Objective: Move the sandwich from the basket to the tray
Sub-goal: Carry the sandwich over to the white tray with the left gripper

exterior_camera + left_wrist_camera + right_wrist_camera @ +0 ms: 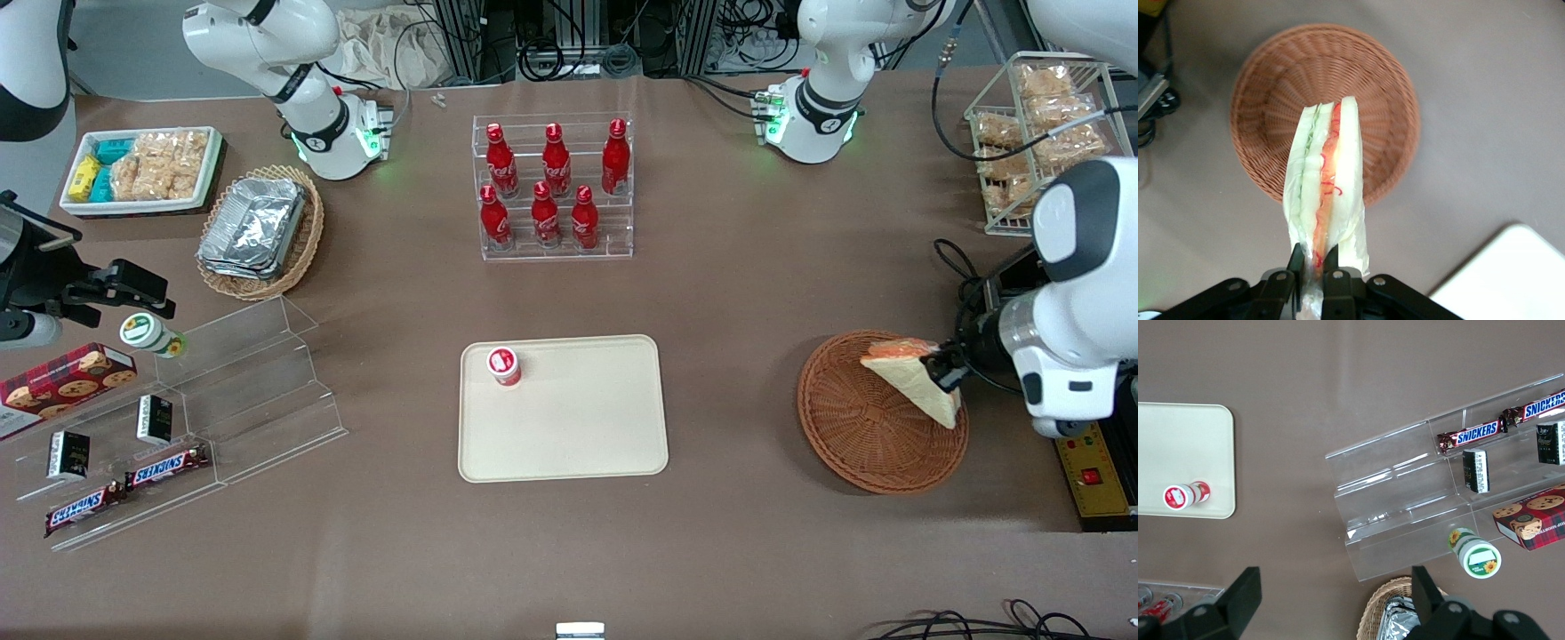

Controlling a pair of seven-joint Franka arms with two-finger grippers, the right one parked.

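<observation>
Above the basket (867, 431), toward the working arm's end of the table (756, 293), the gripper (941, 368) is being seen only in part: in the front view its dark fingers are being shown beside the white body of the arm, and in the left wrist view only the finger (1331, 263) ends and a strip of the black housing are being shown, the rest being cut off at the frame edge. The sandwich (916, 380) is being clamped between the fingers at one narrow end, with its clear wrapping being pinched there too; the exact spot where the pads are meeting the bread is being hidden by the fingers themselves. From the fingers the wedge is being held out over the basket, its layered edge of white bread, green and red-orange filling being turned toward the wrist camera. In the front view the sandwich is being shown over the basket's rim on the side nearest the working arm, part of it overhanging that rim; whether it is touching the wicker cannot be told. The basket's inside is being shown bare around the sandwich. The tray (578, 427) is lying well apart from the basket, toward the table's middle, with a small red-capped container (503, 365) standing on it near one corner.
</observation>
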